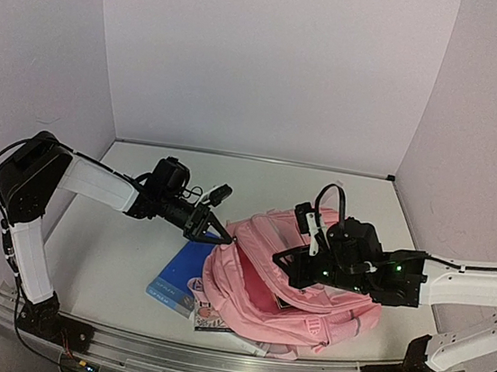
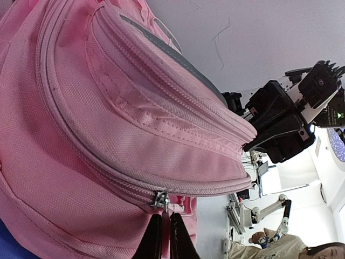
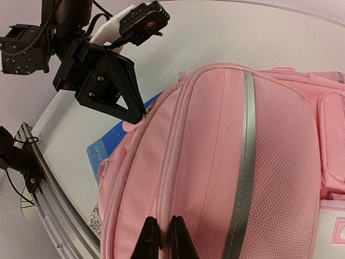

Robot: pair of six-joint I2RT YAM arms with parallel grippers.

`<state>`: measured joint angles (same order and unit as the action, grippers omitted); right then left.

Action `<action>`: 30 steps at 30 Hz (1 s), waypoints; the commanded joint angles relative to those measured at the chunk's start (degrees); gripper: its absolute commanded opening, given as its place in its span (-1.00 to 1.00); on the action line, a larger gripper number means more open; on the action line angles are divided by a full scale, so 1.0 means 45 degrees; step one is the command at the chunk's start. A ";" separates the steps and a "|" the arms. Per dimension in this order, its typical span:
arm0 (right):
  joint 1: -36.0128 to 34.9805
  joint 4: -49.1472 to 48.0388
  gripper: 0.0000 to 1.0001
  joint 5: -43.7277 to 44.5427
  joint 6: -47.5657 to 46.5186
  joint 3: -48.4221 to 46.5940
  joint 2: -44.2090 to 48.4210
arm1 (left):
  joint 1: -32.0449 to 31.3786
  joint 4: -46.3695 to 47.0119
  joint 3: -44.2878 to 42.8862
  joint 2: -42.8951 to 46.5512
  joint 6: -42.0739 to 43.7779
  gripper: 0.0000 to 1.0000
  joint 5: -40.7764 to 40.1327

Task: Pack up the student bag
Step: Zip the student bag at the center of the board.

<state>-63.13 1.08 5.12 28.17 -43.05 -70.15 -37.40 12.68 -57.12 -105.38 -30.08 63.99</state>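
- The left gripper [image 1: 222,233] is pressing its two fingers almost fully together, and it is pinching the small metal zipper pull [image 2: 160,200] right at its fingertips.
- That zipper pull is sitting on the curved zip line along the left edge of the student bag [image 1: 305,313], where the left arm is reaching in from the side.
- The right gripper [image 3: 163,221] is also holding its fingers pressed close together, with only a thin slit showing between them, and it is nipping the pink fabric of the student bag near the zip.
- In the overhead view the right gripper [image 1: 283,261] is meeting the upper flap beside the bag's gaping mouth, so the two grippers are working at opposite sides of that opening.
- The student bag is lying on its side on the table [image 1: 104,250], near the front edge, between the two arms.
- A grey stripe [image 3: 246,162] is running down the bag's panel in front of the right wrist.
- A blue folder [image 1: 174,278] is lying flat on the table, partly tucked under the bag's left side.
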 commanded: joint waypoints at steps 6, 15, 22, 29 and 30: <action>-0.0001 -0.1496 -1.00 0.2636 0.0881 -0.0890 -0.0220 | -0.0446 0.0170 0.0241 0.0609 -0.0146 -1.00 -0.0198; -0.0556 -0.2866 -1.00 0.4600 0.1052 -0.1506 -0.1982 | -0.0804 0.0593 0.1111 0.1382 -0.2194 -1.00 -0.2700; -0.1029 -0.3034 -1.00 0.5462 0.0534 -0.2589 -0.4111 | -0.0810 0.1752 0.1801 0.1985 -0.3730 -1.00 -0.2910; -0.1051 -0.3024 -1.00 0.7061 0.0554 -0.3339 -0.5541 | -0.0774 0.0366 0.1875 0.2862 -0.3449 -1.00 -0.3230; -0.1049 -0.3015 -1.00 0.7391 0.0556 -0.3369 -0.5642 | -0.0767 -0.0145 0.1857 0.3055 -0.3283 -1.00 -0.3404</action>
<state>-69.58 -4.04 26.79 30.96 -54.22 -92.94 -38.52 17.36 -49.34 -98.10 -46.49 42.70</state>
